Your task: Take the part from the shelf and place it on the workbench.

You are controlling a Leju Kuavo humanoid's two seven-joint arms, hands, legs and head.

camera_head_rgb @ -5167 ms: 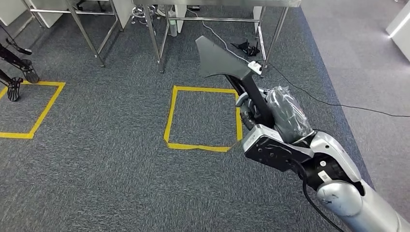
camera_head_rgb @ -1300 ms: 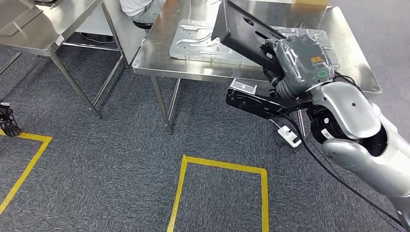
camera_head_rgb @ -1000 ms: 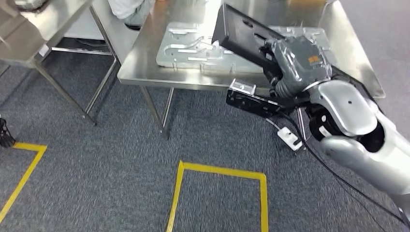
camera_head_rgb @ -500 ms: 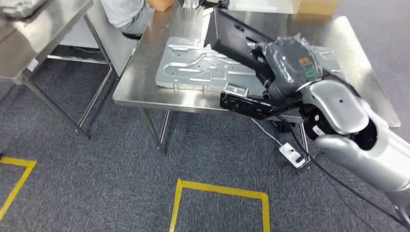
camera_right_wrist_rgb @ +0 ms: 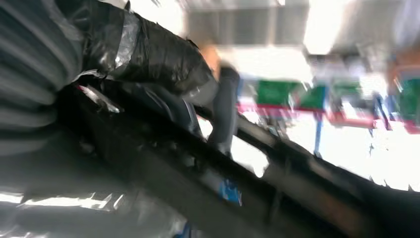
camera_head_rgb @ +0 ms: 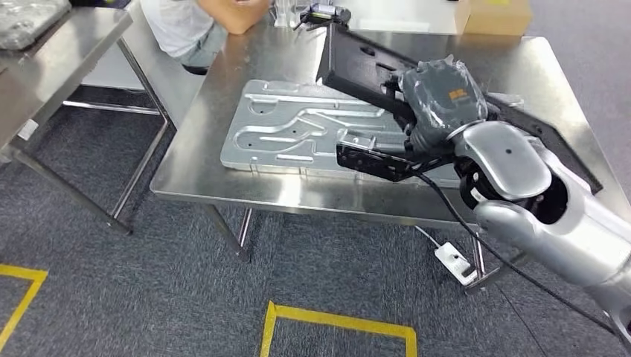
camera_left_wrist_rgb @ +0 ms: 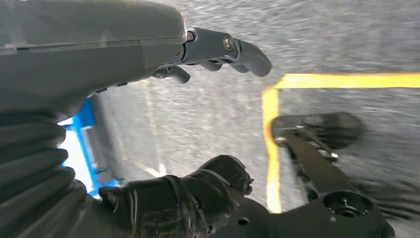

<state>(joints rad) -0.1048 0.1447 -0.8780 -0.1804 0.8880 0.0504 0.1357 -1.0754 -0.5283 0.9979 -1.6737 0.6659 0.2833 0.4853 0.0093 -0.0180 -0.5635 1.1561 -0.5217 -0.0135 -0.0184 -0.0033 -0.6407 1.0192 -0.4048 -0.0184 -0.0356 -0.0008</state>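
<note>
In the head view my right hand point(camera_head_rgb: 440, 93) grips a long flat black part point(camera_head_rgb: 356, 63) and holds it tilted above the steel workbench point(camera_head_rgb: 195, 172). The part's wide end hangs over a silver stamped plate point(camera_head_rgb: 298, 130) that lies on the bench. The right wrist view is blurred; there the black part point(camera_right_wrist_rgb: 208, 173) runs across under my right hand point(camera_right_wrist_rgb: 148, 49). My left hand point(camera_left_wrist_rgb: 99, 54) hangs over grey carpet with its fingers apart and nothing in them.
A person point(camera_head_rgb: 201, 18) sits at the bench's far left corner. A cardboard box point(camera_head_rgb: 497, 13) and a small black device point(camera_head_rgb: 324, 13) stand at the far edge. A second steel table point(camera_head_rgb: 52, 52) is on the left. Yellow floor tape point(camera_head_rgb: 335, 323) and a white power strip point(camera_head_rgb: 455, 264) lie below.
The camera has moved forward, so the workbench has come closer and lower in the picture. My right hand keeps its grip on the black part, which is now over the bench.
</note>
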